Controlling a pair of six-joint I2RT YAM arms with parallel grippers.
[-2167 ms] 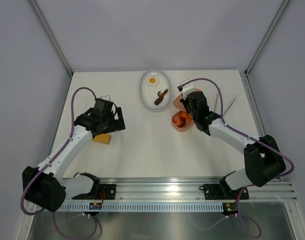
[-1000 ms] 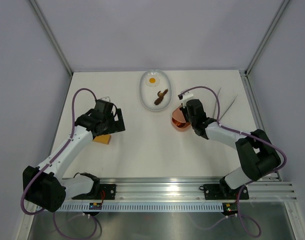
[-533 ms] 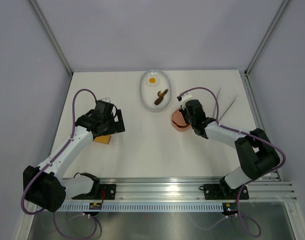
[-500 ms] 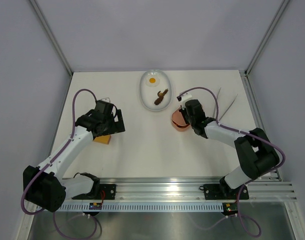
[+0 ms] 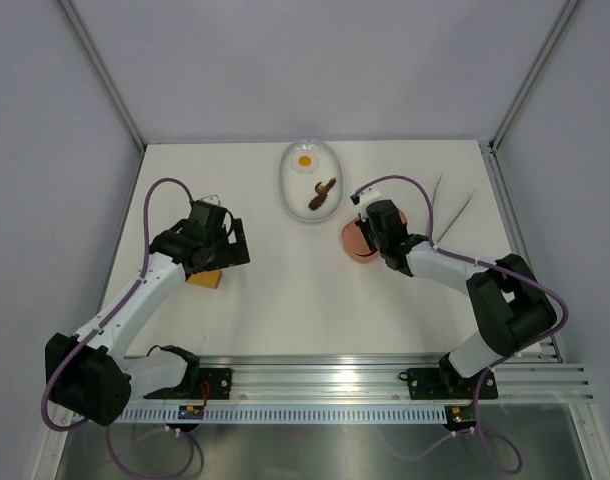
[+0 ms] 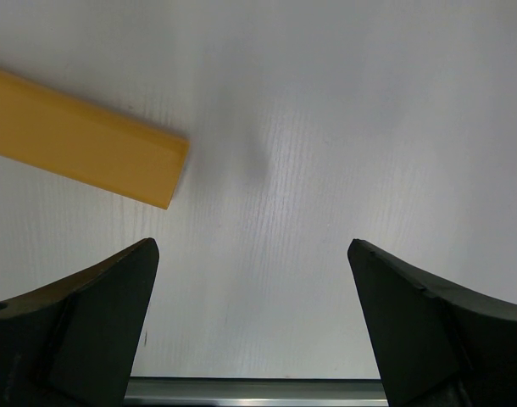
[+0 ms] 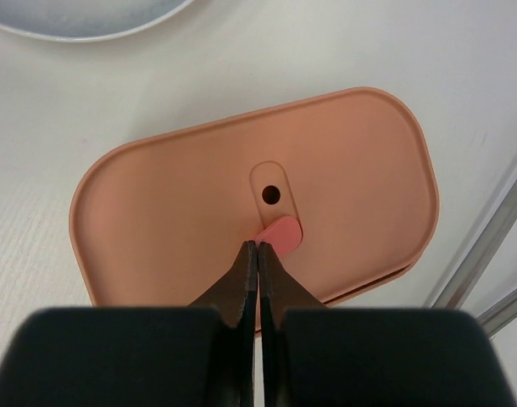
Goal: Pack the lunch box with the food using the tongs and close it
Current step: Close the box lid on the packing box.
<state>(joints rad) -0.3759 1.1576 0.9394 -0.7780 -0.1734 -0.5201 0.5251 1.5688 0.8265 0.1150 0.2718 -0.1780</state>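
Touching the red tab [image 7: 282,232] on the lunch box [image 7: 157,203] lid with my right gripper [image 7: 257,246], jaws closed flat together; the box's long axis runs 8 to 2 o'clock, white dish [image 7: 72,21] at 11

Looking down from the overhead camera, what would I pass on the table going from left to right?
yellow-orange block → white oval dish → pink lunch box → thin silver tongs
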